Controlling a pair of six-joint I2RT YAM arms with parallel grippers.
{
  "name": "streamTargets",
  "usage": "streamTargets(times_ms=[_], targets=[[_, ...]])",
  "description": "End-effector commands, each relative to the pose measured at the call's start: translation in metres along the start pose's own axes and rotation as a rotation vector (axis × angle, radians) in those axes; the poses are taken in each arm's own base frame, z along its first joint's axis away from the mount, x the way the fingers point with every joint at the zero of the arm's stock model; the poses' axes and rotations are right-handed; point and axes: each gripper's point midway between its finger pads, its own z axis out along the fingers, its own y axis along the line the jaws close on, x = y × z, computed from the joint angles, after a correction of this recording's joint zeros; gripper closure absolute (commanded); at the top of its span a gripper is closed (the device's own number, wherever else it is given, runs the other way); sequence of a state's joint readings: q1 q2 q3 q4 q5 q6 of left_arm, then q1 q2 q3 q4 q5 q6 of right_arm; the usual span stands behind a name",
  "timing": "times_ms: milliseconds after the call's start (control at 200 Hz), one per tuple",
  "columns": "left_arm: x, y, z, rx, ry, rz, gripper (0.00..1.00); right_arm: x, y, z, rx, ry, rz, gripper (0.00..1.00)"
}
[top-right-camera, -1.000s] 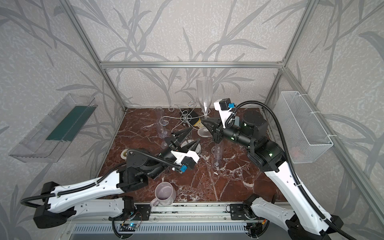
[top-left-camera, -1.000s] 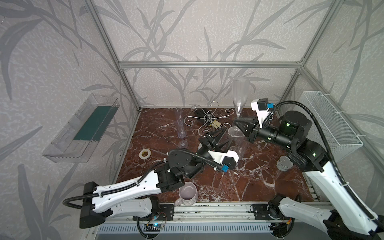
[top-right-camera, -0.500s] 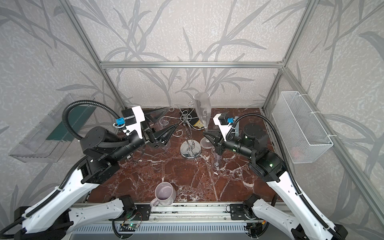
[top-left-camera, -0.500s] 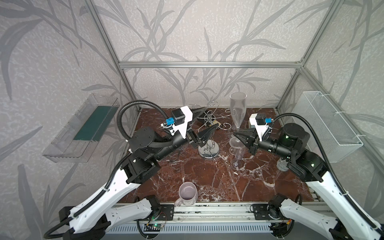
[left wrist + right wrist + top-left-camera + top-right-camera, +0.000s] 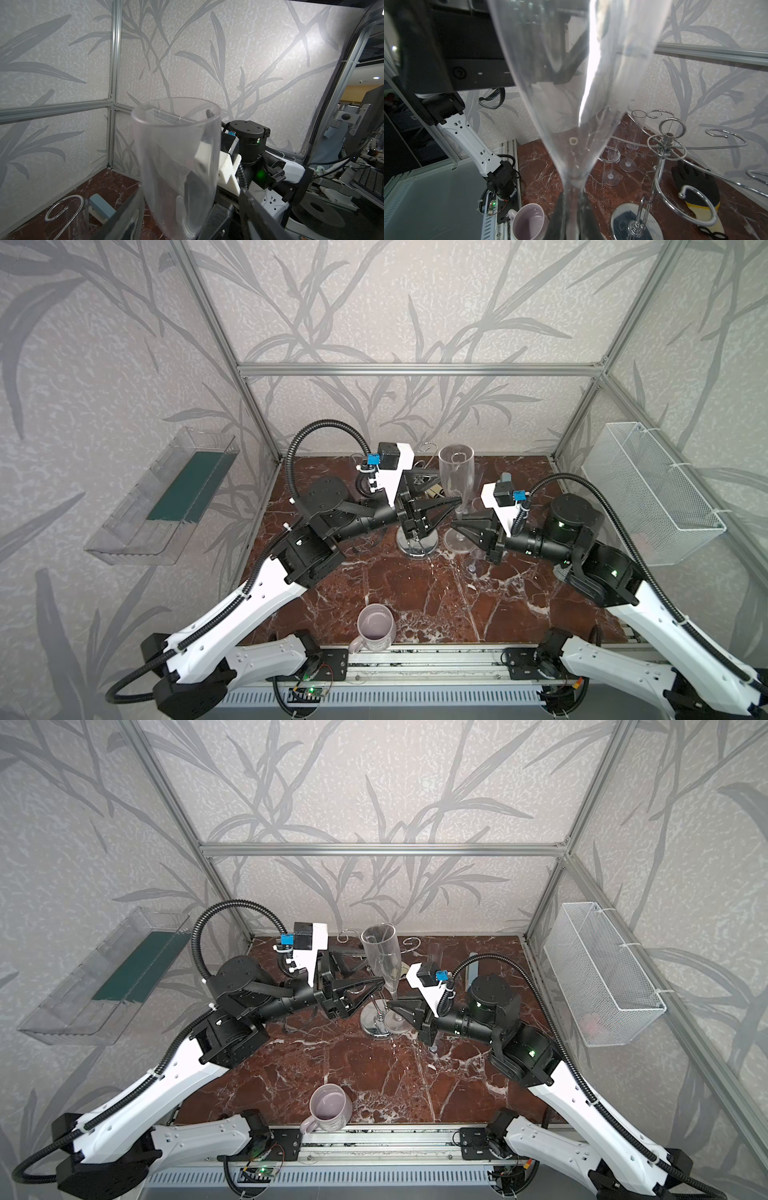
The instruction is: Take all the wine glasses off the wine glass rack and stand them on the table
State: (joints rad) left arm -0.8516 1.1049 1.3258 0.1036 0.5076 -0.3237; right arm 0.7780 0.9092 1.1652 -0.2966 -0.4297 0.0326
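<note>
Marble surface [image 5: 415, 593] below, wine glass [image 5: 456, 472] upright just beside the rack [image 5: 417, 547], apparently off its arms. Right claw [image 5: 457, 526] is clamped on the stem, while the left claw [image 5: 451, 488] gapes around the bowl, holding nothing. Right arm has it.

You see the wine glass [image 5: 379, 955] standing up between your left end effector [image 5: 375, 970] and right end effector [image 5: 390, 1005], just beside the shiny wine glass rack [image 5: 371, 1028].
</note>
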Motion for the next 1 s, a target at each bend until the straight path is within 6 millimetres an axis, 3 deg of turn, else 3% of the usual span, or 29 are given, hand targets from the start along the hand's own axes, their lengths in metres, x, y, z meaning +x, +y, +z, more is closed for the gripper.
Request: streamTargets(times_ms=[0,405,500,665,805,840,945,999], targets=[[-0.009,-0.009,0.0,0.051,-0.037,-0.033,0.28,-0.002,0.007,0.005,-0.025,-0.022,-0.028,1.0],[-0.003,0.003,0.003,0.006,-0.052,-0.059,0.3,0.013,0.021,0.016,-0.051,0.021,-0.048,1.0],[-0.001,0.003,0.003,0.006,-0.049,-0.064,0.36,0.014,0.021,0.017,-0.049,0.023,-0.05,1.0],[0.0,0.004,0.003,0.009,-0.056,-0.076,0.55,0.014,0.021,0.017,-0.048,0.023,-0.053,1.0],[0.002,0.005,0.002,0.003,-0.056,-0.081,0.59,0.014,0.021,0.017,-0.043,0.022,-0.051,0.99],[0.002,0.005,0.001,0.0,-0.057,-0.081,0.59,0.015,0.02,0.017,-0.038,0.024,-0.049,0.93],[0.003,0.006,-0.003,-0.016,-0.057,-0.077,0.6,0.014,0.018,0.015,-0.019,0.015,-0.05,0.54],[0.004,0.007,-0.007,-0.032,-0.058,-0.072,0.6,0.012,0.017,0.012,-0.01,-0.001,-0.057,0.44]])
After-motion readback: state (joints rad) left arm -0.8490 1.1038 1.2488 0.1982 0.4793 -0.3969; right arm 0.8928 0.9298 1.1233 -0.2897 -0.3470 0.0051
